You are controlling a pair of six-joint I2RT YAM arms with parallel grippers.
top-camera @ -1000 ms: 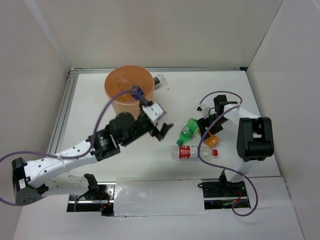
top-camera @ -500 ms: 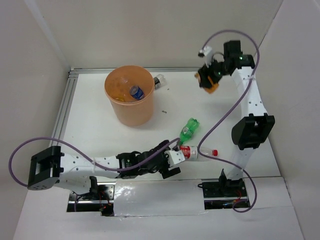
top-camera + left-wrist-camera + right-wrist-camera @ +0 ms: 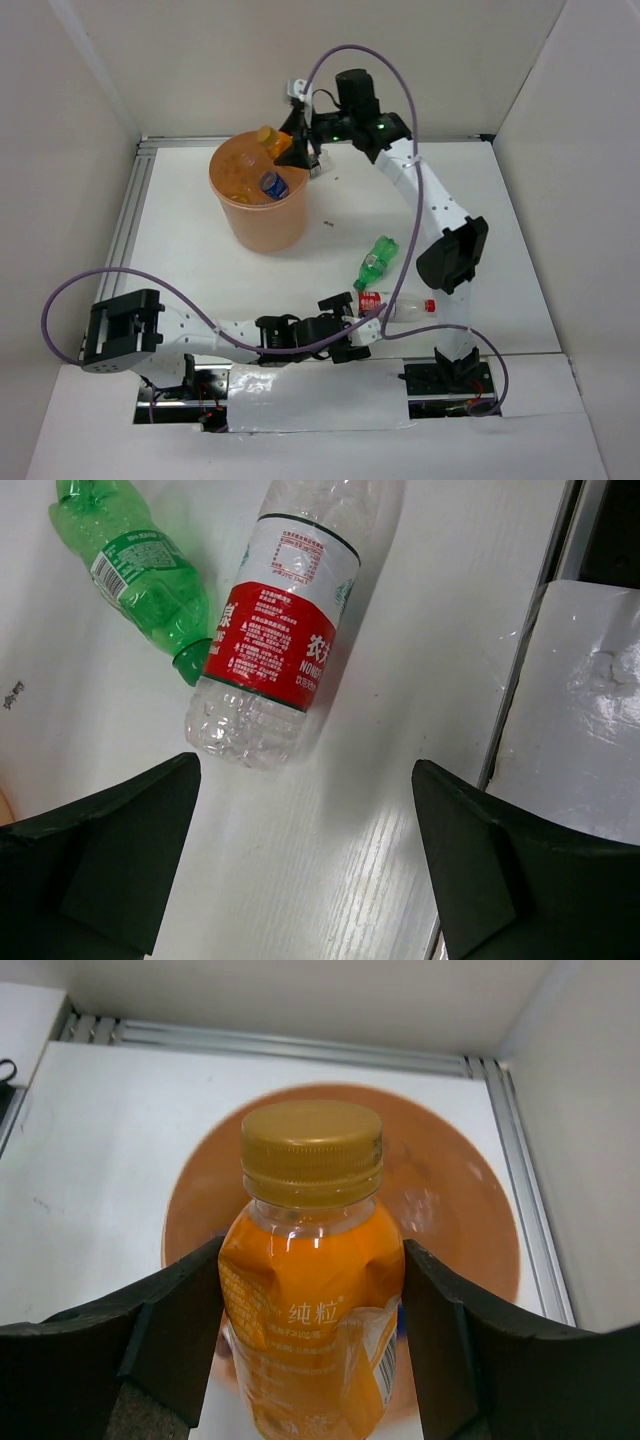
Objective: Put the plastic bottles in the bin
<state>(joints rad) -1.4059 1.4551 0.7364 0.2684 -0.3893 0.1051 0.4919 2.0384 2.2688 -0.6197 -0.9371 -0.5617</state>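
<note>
Right gripper (image 3: 312, 1270) has swung across to the bin (image 3: 262, 222) rim, clamped on the orange bottle (image 3: 270, 138); centre it over the opening before release. Left gripper (image 3: 305, 780) stands wide open near the red-label bottle (image 3: 278, 640).

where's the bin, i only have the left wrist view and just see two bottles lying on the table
Observer: The bin stands farther back on the left side, beyond the green bottle.
Operator: what's the right hand doing
Observer: The right hand holds an orange bottle upright above the bin's open mouth.
Operator: anything in the bin yet
Observer: Yes, a blue-labelled bottle lies inside it.
</note>
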